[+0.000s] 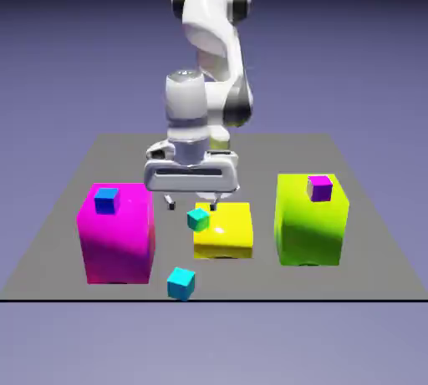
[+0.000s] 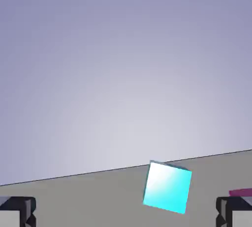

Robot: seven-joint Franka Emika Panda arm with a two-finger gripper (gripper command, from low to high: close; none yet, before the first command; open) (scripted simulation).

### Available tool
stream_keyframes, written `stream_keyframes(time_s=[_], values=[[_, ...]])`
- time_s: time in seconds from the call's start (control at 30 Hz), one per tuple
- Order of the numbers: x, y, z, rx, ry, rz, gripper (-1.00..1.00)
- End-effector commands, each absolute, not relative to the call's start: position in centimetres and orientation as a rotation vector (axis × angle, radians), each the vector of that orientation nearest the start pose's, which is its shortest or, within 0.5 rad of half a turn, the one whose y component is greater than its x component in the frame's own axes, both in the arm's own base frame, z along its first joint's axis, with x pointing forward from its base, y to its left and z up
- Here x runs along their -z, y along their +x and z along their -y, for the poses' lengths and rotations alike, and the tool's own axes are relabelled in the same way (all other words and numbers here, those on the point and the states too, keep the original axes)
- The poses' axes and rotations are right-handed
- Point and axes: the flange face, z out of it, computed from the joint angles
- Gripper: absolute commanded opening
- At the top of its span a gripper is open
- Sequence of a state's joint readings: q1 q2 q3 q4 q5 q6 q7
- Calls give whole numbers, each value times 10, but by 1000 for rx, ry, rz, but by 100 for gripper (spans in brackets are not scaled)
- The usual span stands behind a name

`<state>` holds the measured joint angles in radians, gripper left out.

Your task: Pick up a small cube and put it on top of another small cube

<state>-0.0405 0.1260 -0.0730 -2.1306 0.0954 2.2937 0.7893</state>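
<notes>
1. Grey table [image 1: 351, 233] against a plain blue-violet backdrop [image 1: 351, 41].
2. Gripper [image 1: 191, 205] spread wide, holding nothing.
3. Small cube [image 1: 180, 283] lies on the table, below the gripper in the exterior view.
4. Another small cube [image 1: 319, 188] sits atop the lime block [image 1: 311, 229], at the exterior view's right.

Grey table [image 1: 368, 233], blue-violet backdrop [image 1: 351, 41]

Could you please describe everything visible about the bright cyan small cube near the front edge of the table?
The bright cyan small cube is a tiny, smooth, evenly coloured block with a lighter top face. It rests on the grey table, turned slightly askew, in front of the magenta block and yellow block. Nothing else touches it; the open hand hangs behind it.
</notes>
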Motion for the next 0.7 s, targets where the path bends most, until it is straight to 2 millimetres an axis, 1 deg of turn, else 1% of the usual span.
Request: stream_keyframes(time_s=[0.0,0.17,0.33,0.47,0.63,0.67], values=[[-345,566,64,-36,-2723,-1441,0],[-300,592,82,-329,-2720,-1528,0],[-252,610,97,-628,-2694,-1596,0],[-211,618,108,-871,-2657,-1635,0],[-159,620,118,-1176,-2591,-1663,0],[-157,620,119,-1192,-2586,-1664,0]])
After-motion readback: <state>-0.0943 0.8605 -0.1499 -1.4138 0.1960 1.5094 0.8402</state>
